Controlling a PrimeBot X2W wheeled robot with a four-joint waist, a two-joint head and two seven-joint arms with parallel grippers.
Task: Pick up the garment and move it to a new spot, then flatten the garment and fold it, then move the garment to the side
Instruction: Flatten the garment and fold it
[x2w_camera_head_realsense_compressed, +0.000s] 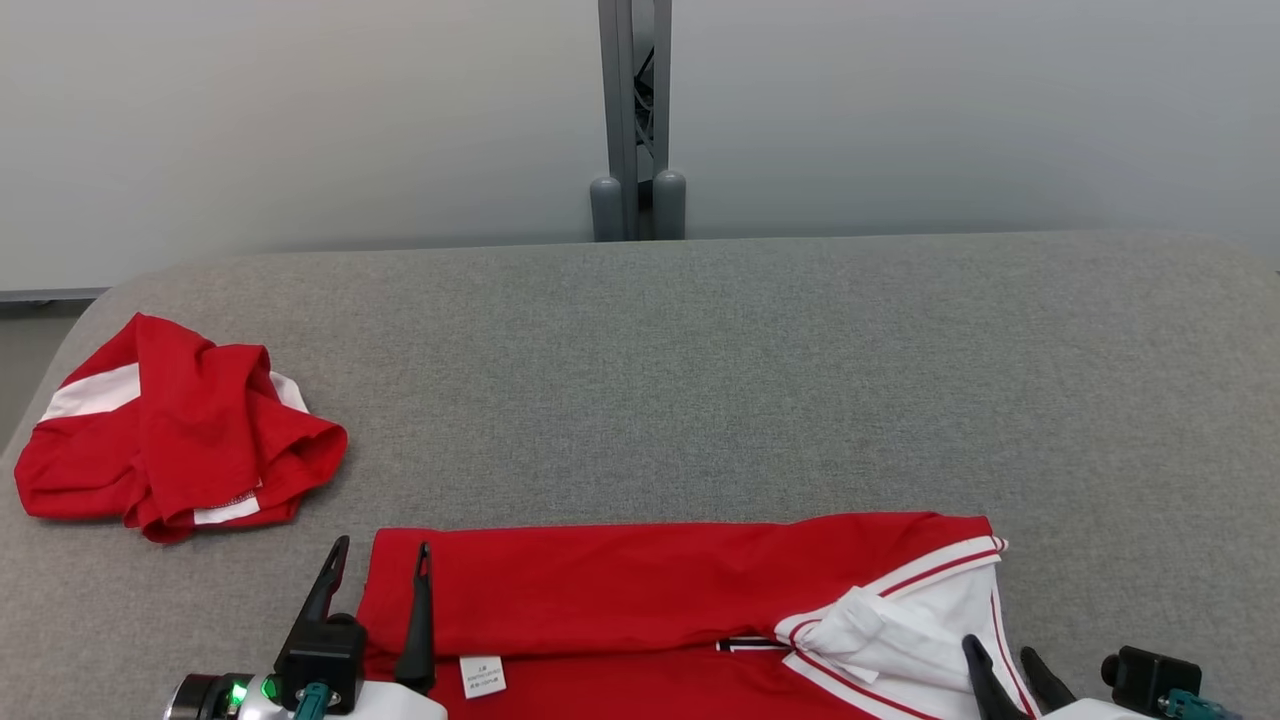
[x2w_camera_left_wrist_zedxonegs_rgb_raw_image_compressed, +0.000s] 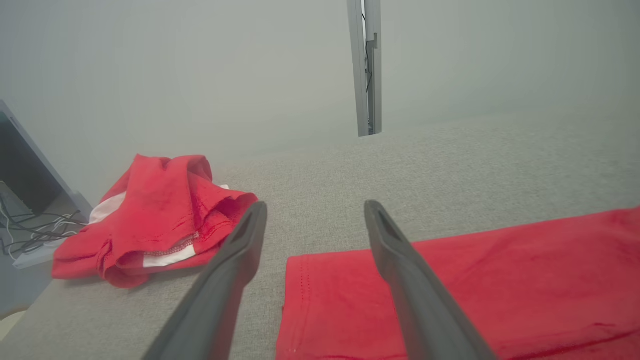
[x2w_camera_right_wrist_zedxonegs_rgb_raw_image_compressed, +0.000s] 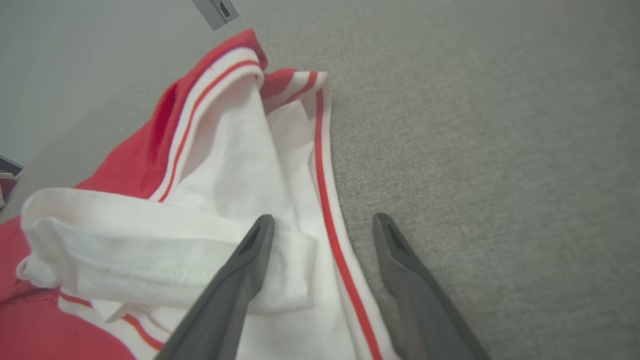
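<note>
Head view of a grey fabric surface. A red garment, folded into a long band (white striped trim at its right end), lies along the near edge. Well to its left sits a crumpled red shirt. The left gripper straddles the garment's left edge, fingers spread and empty. The right gripper straddles its right edge, likewise spread, holding nothing.

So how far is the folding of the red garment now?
Done: the red garment lies flat on the grey surface, apparently folded once lengthwise. In hand: the open left hand and right hand sit at its two ends, gripping nothing. Left: finish folding and move it aside.
</note>
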